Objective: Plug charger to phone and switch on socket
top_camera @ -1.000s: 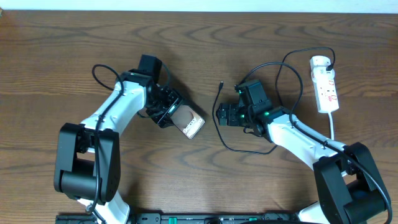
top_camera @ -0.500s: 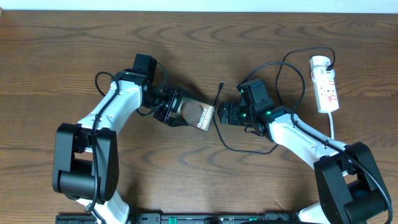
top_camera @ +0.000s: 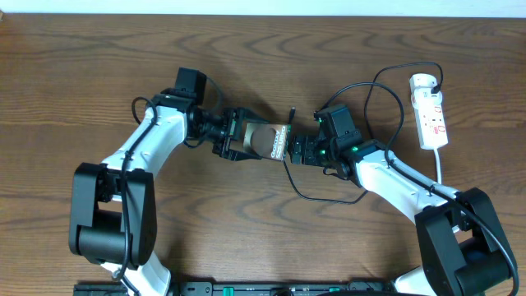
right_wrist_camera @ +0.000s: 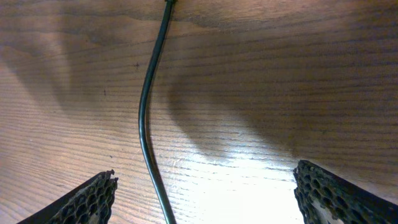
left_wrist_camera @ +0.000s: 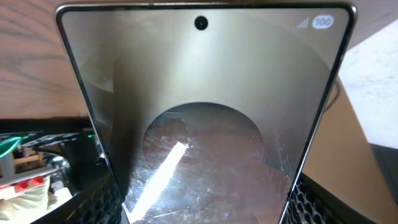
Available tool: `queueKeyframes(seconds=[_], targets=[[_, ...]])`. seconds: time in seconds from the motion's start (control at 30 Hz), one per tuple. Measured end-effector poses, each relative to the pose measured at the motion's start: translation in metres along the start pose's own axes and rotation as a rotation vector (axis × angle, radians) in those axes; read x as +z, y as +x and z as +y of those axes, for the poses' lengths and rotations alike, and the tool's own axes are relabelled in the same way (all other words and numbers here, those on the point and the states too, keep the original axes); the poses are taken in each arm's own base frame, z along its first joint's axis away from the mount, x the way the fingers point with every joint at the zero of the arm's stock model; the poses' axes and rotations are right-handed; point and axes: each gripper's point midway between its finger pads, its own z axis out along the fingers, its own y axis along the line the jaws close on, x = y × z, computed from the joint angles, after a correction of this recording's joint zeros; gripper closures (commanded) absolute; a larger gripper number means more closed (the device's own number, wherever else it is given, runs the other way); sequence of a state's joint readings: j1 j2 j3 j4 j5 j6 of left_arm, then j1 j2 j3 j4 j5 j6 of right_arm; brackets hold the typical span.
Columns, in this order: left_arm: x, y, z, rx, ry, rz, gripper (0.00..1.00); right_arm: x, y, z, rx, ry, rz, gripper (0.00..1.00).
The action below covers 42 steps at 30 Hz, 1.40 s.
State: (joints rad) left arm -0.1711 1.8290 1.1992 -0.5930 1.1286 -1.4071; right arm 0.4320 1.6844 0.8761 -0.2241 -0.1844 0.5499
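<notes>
My left gripper (top_camera: 240,140) is shut on the phone (top_camera: 271,141), a slim dark phone with a brownish screen, and holds it above the table's middle; in the left wrist view the phone (left_wrist_camera: 205,112) fills the frame between the fingers. The charger (top_camera: 371,90) is a thin black cable that runs from the white socket (top_camera: 431,111) at the far right and loops to its connector tip (top_camera: 292,111) just behind the phone. My right gripper (top_camera: 297,151) is open, right next to the phone's end. In the right wrist view the cable (right_wrist_camera: 149,112) lies on the wood between the fingers (right_wrist_camera: 205,193).
The socket's white cord (top_camera: 440,168) runs down toward the right arm's base. The wooden table (top_camera: 82,82) carries nothing else besides both arms.
My left gripper has carried the phone right and away, up to the right gripper and the connector tip, turning it level. The right gripper shifted slightly. The cable has not moved.
</notes>
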Motion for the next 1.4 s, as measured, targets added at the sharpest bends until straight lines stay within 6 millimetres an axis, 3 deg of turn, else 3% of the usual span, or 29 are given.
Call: queueKeyframes(seconds=[0.27,0.6,0.87,1.0,1.4], targets=[[-0.022,-0.017,-0.016,-0.040,0.081,-0.031,0.93,-0.003,-0.005,0.001,0.038,-0.060,0.013,0.12],[-0.030,-0.042,-0.016,-0.062,0.091,-0.155,0.93,-0.037,-0.052,0.036,0.029,-0.482,-0.051,0.14],[-0.033,-0.065,-0.012,-0.065,0.073,-0.305,0.93,-0.051,-0.044,0.064,-0.014,-0.640,0.002,0.13],[-0.029,-0.067,-0.010,-0.055,0.055,-0.339,0.93,-0.052,-0.038,0.076,-0.030,-0.669,0.016,0.13],[-0.021,-0.066,-0.007,-0.040,0.033,-0.355,0.93,-0.035,-0.010,0.114,-0.083,-0.607,0.032,0.21]])
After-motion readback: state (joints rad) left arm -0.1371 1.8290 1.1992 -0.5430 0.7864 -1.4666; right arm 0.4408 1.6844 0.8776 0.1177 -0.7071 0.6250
